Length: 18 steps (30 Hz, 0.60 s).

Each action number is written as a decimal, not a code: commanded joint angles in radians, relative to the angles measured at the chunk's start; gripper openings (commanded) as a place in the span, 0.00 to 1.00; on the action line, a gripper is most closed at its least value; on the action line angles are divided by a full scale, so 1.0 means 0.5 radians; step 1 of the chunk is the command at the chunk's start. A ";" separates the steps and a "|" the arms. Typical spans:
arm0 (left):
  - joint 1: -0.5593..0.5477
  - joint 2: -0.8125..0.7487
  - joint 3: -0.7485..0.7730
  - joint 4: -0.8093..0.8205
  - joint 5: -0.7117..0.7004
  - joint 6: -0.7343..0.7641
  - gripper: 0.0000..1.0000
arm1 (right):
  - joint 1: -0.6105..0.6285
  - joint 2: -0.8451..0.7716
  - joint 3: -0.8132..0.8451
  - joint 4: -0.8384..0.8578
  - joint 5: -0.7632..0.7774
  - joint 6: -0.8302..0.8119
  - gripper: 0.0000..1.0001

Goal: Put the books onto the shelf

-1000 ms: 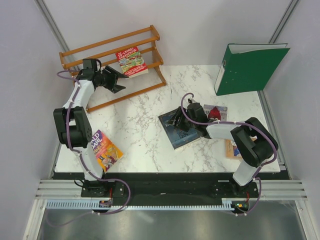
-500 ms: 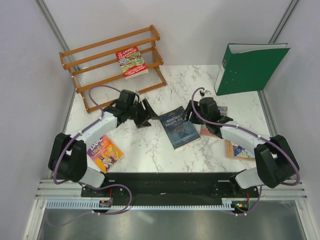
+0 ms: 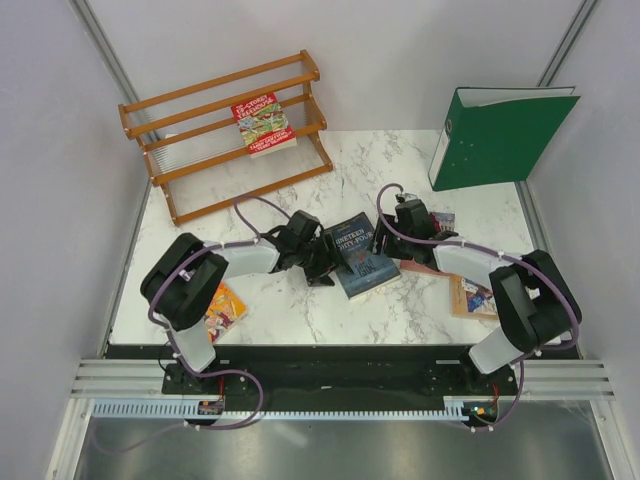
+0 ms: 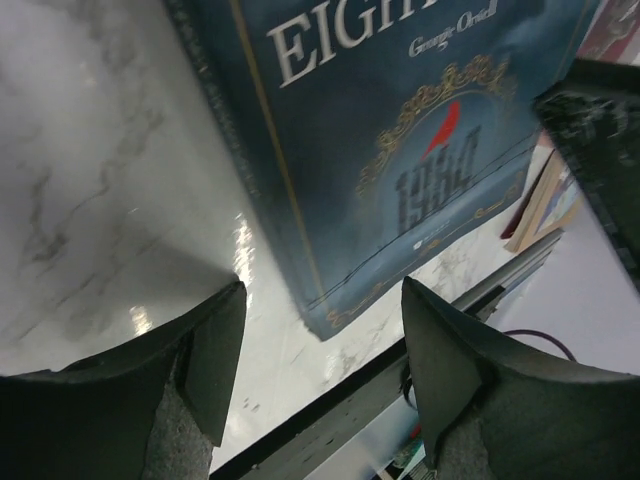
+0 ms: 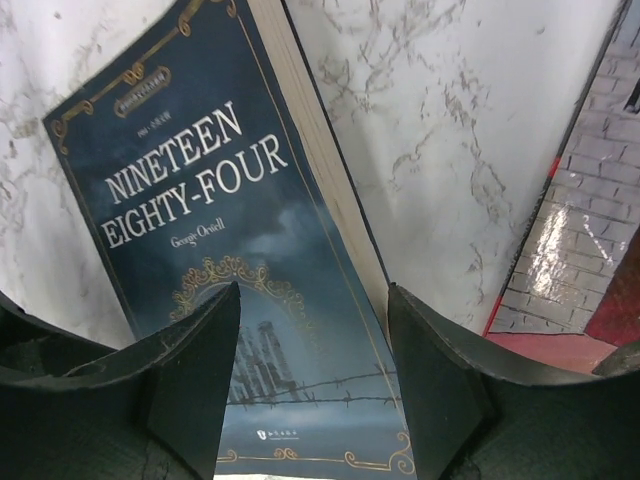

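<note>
A dark blue book (image 3: 362, 258) lies flat on the marble table, between my two grippers. My left gripper (image 3: 323, 262) is at its left edge and open; in the left wrist view the book's (image 4: 380, 150) near corner lies between the spread fingers of the gripper (image 4: 325, 345). My right gripper (image 3: 386, 234) is open at the book's far right edge; in the right wrist view the gripper (image 5: 315, 350) straddles the page edge of the book (image 5: 200, 230). A red book (image 3: 263, 125) leans on the wooden shelf (image 3: 200, 95) at the back left.
A yellow-purple book (image 3: 226, 305) lies at the front left, half under the left arm. A pink-maroon book (image 3: 441, 222) and an orange-brown one (image 3: 474, 298) lie under and beside the right arm. A green binder (image 3: 495, 135) stands at the back right.
My left arm swung from the shelf down to the blue book's left edge. My right gripper drew back from on top of the book to its far right edge.
</note>
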 commanded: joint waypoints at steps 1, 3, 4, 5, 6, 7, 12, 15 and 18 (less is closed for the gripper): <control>-0.027 0.171 0.067 0.120 -0.101 -0.135 0.71 | -0.006 0.104 0.119 -0.060 -0.067 0.001 0.68; -0.024 0.196 0.085 0.120 -0.138 -0.157 0.71 | -0.022 0.187 0.144 -0.107 -0.113 0.016 0.67; -0.024 0.199 0.088 0.120 -0.147 -0.163 0.71 | -0.028 0.217 0.171 -0.122 -0.135 0.022 0.67; -0.018 0.199 0.091 0.120 -0.159 -0.181 0.71 | -0.031 0.269 0.190 -0.180 -0.135 0.035 0.67; -0.015 0.205 0.097 0.126 -0.159 -0.184 0.71 | -0.031 0.291 0.199 -0.183 -0.138 0.038 0.67; -0.015 0.211 0.103 0.129 -0.159 -0.184 0.71 | -0.034 0.316 0.214 -0.180 -0.208 0.029 0.67; 0.028 0.227 0.128 0.126 -0.159 -0.185 0.71 | -0.052 0.448 0.199 -0.003 -0.588 0.047 0.66; 0.080 0.187 0.110 0.102 -0.165 -0.169 0.71 | -0.059 0.524 0.144 0.294 -1.011 0.135 0.58; 0.169 0.113 0.067 0.089 -0.178 -0.142 0.71 | -0.059 0.580 0.073 0.653 -1.355 0.270 0.43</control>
